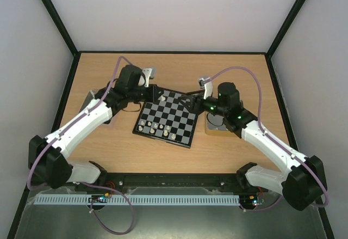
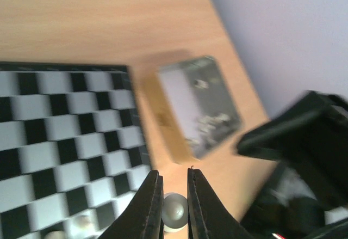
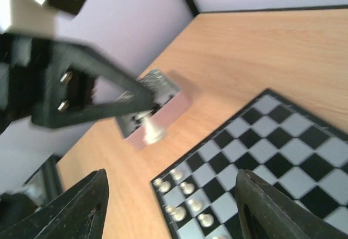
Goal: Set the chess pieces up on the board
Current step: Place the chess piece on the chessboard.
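L gripper pinches white piece — R gripper wide.

Looks like a robotics lab test cell rather than a home or shop: a bare wooden table boxed in on three sides by plain pale panels held in black frame posts. Bolted side by side at the near edge, on a black rail, a white-and-black left arm and right arm, each trailing a lilac cable, with a white slotted cable duct running in front. Staged like a bench trial, with a small chessboard and a metal tin set out on the table.
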Available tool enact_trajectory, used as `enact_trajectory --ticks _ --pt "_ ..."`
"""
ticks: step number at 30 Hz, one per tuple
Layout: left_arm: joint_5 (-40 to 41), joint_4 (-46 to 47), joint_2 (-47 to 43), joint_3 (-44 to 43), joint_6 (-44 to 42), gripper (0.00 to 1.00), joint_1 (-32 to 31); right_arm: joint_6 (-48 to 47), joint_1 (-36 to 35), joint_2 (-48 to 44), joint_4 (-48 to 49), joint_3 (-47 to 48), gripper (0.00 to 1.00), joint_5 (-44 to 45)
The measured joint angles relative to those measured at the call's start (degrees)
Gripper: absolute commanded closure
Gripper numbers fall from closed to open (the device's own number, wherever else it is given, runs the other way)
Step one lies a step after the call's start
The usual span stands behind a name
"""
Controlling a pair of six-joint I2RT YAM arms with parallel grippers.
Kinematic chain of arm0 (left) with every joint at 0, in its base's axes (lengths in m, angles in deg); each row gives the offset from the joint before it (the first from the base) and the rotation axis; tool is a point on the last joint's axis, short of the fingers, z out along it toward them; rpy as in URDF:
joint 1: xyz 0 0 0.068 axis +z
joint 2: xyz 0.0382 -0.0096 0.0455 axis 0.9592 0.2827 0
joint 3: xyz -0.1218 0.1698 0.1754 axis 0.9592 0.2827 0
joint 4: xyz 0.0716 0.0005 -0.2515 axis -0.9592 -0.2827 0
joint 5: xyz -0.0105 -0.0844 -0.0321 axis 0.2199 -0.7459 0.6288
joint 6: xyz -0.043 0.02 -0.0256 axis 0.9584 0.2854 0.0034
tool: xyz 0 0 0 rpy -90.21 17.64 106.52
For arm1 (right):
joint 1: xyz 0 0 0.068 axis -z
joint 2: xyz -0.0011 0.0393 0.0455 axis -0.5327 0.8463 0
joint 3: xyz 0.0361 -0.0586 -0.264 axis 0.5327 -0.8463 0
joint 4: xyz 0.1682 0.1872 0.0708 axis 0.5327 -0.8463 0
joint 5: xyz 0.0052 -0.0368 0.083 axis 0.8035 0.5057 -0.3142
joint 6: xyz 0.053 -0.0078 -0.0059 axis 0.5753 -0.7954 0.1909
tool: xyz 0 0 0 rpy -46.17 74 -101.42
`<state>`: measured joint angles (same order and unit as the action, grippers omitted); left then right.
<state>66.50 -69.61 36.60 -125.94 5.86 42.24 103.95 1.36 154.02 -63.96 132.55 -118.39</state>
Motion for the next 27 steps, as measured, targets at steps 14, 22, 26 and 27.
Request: enact_trajectory --ticks 14,22,26,27 --pt "36.8 0.9 -8.4 20.5 4.6 0.95 -17.3 4.7 0.1 -1.2 -1.1 -2.0 0.36 23.3" --pt "35.4 8.5 -9.2 27.7 5.9 0.94 -18.3 5.8 0.1 -1.0 -1.0 -2.6 0.36 25.6" --pt "35.2 12.1 -9.2 30.8 6.1 0.94 -19.6 6.3 0.1 -1.0 -1.1 -3.7 0.36 25.9" --pt "35.3 13.1 -9.2 31.4 6.2 0.94 -19.9 6.4 0.1 -0.9 -1.0 -3.8 0.36 25.9"
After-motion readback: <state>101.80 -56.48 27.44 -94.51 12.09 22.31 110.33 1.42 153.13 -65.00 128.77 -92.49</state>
